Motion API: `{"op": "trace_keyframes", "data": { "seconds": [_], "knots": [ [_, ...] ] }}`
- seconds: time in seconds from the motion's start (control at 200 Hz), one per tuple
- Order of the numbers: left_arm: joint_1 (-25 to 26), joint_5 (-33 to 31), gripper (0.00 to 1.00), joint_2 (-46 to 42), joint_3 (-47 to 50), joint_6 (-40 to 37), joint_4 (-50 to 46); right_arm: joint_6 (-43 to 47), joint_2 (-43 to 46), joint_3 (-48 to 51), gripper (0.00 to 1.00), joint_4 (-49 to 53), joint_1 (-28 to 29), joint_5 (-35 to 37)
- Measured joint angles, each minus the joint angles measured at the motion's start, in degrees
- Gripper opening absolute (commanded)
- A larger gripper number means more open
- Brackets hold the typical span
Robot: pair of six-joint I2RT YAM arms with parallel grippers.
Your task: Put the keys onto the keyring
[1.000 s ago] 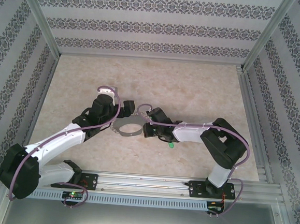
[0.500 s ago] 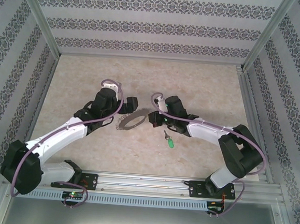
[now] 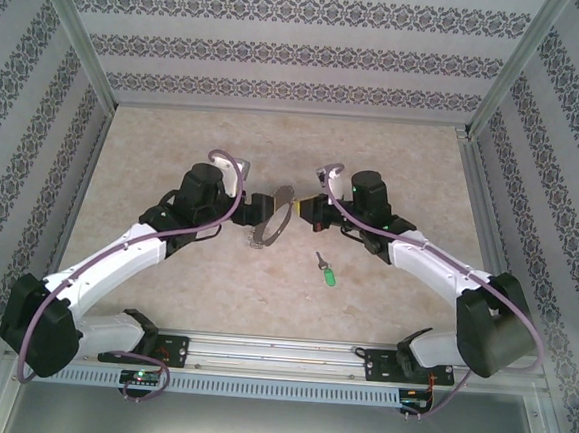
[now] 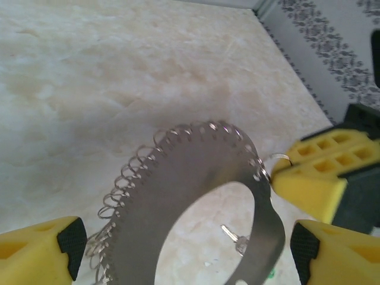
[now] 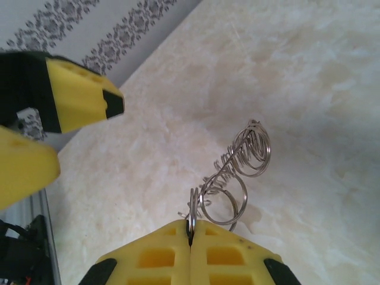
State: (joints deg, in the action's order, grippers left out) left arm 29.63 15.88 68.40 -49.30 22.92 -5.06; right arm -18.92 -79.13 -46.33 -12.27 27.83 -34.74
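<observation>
Beige marble-look tabletop point(image 3: 394, 165), boxed in by patterned wallpaper walls, with both arms reaching toward the middle. Left gripper point(image 4: 184, 249) is spread wide, its yellow fingers point(image 4: 41, 252) sitting either side of the keyring point(image 4: 178, 178). Honestly can't tell if the pads touch the wire loops along its rim. Right gripper point(image 5: 190, 228) is clamped fully closed, pinching one of those small loops at the ring's edge. The ring stands steeply tilted between the two grippers. Tiny green-headed key point(image 3: 328, 273) lies loose on the table, near the ring on the right arm's side, with nothing touching it.
</observation>
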Motion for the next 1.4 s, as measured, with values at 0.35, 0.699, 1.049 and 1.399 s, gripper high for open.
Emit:
{"op": "trace_keyframes", "data": {
  "seconds": [0.35,0.699,1.049,1.399],
  "knots": [
    [0.0,8.8,0.68,1.1,2.3,0.0,6.6,-2.1,0.3,0.0,0.0,-0.8,-1.4,-3.7],
    [0.0,9.0,0.71,2.2,2.3,0.2,6.8,-3.4,-10.0,2.8,0.0,-3.7,2.9,-0.7],
    [0.0,9.0,0.71,2.9,2.8,-0.2,6.6,-4.9,-13.6,6.5,0.0,-8.9,3.4,-2.4],
    [0.0,13.2,0.47,3.5,2.8,-1.5,6.9,-4.2,-3.6,4.2,0.0,-6.9,1.1,-8.8]
  ]
}}
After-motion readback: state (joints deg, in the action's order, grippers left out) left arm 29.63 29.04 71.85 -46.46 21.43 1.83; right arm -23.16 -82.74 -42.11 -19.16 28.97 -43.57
